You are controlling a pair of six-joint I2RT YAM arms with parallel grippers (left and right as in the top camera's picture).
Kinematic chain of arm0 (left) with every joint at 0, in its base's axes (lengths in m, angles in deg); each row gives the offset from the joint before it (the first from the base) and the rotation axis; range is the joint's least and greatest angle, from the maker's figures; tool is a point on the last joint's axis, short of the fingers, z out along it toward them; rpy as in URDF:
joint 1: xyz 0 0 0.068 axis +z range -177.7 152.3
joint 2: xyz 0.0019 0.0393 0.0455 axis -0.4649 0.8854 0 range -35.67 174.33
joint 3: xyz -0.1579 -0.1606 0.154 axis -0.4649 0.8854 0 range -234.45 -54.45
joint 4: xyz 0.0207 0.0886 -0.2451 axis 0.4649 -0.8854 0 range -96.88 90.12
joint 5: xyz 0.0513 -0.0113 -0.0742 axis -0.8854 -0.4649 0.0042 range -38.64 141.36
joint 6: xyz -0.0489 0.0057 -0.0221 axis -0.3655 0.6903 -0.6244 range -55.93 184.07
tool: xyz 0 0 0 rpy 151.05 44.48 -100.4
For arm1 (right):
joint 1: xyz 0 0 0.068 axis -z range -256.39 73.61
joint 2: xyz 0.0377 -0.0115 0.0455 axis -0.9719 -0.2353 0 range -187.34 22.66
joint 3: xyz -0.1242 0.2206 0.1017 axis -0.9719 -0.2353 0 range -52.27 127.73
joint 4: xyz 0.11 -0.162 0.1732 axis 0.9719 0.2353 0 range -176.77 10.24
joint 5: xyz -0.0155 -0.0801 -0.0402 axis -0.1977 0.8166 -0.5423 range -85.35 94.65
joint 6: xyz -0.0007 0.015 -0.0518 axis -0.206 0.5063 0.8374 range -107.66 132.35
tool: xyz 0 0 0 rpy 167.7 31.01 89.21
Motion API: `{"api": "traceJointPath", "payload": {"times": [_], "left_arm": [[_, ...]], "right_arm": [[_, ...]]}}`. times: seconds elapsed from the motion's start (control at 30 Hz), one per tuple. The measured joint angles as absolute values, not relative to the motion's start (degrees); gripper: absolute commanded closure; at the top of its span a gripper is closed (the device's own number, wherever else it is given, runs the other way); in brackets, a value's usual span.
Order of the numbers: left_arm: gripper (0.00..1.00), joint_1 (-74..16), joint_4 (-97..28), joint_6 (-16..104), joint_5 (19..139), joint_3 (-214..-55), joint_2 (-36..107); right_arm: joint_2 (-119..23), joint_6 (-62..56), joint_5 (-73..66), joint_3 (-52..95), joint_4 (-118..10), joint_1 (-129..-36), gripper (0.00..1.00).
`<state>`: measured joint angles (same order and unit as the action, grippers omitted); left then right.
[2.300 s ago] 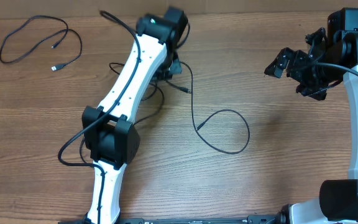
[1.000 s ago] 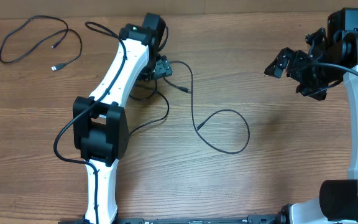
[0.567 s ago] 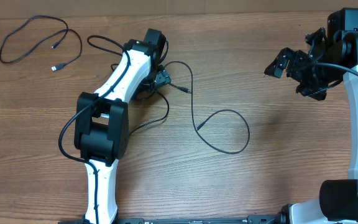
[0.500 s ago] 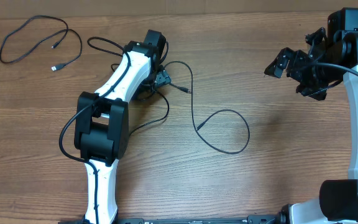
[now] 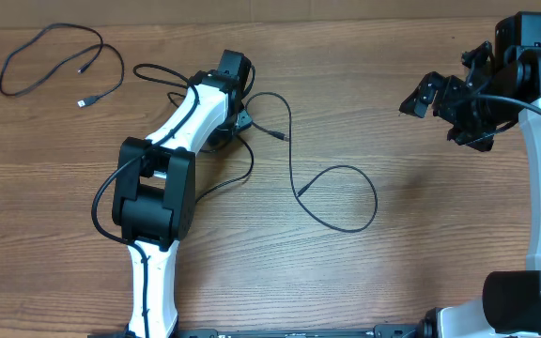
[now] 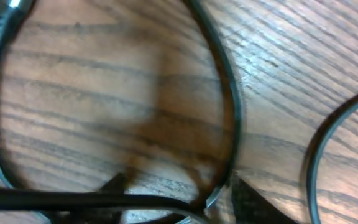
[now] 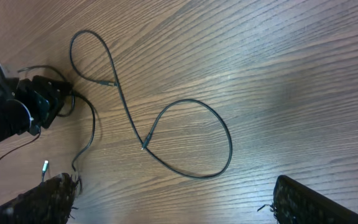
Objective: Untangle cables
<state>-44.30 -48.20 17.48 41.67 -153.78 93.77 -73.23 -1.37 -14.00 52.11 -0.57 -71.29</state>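
Reaching across the table (image 5: 421, 244), the left pincer (image 5: 238, 120) sits low on the tangle (image 5: 248, 131) of cables at the far side, a little left of the middle. In the left wrist view its two dark fingertips (image 6: 247, 200) stand apart on either side of one thin cord (image 6: 232, 106). They are released, and I judge they are not yet pinching it.

The right pincer (image 5: 449, 103) hangs at the far right, wide open and empty, well apart from every cable.

The coming move turns on the shorter cord under the left pincer. From the left pincer it curves toward the near side and the left, so its long axis is diagonal, and the long cord beside it ends in a big loop around the middle of the table. The left arm is much nearer to the knot. The right arm is the nearer one only for that loop.

For the count, I see two pincers and at least three cables. One loose cord (image 5: 120, 70) lies alone at the far left and touches nothing. At least two more cross under the left pincer, but the arm covers the knot, so I cannot tell the exact number.
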Motion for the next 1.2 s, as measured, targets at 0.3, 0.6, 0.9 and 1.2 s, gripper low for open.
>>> {"api": "traceJointPath", "payload": {"times": [0.3,0.6,0.9,1.2], "left_arm": [[0.96,-44.2,-50.2,20.0,44.2,-155.0,93.8],[0.96,-44.2,-61.3,22.2,47.8,-167.9,93.2],[0.96,-44.1,-65.3,24.3,55.0,-176.4,90.3],[0.96,-43.6,-63.9,25.3,66.9,-185.3,84.7]], "right_arm": [[-73.2,-1.4,-14.0,52.1,-0.6,-71.3,0.00],[-73.2,-1.4,-14.0,52.1,-0.6,-71.3,0.00],[-73.2,-1.3,-14.0,52.1,-0.6,-71.3,0.00],[-73.2,-1.3,-14.0,52.1,-0.6,-71.3,0.00]]}}
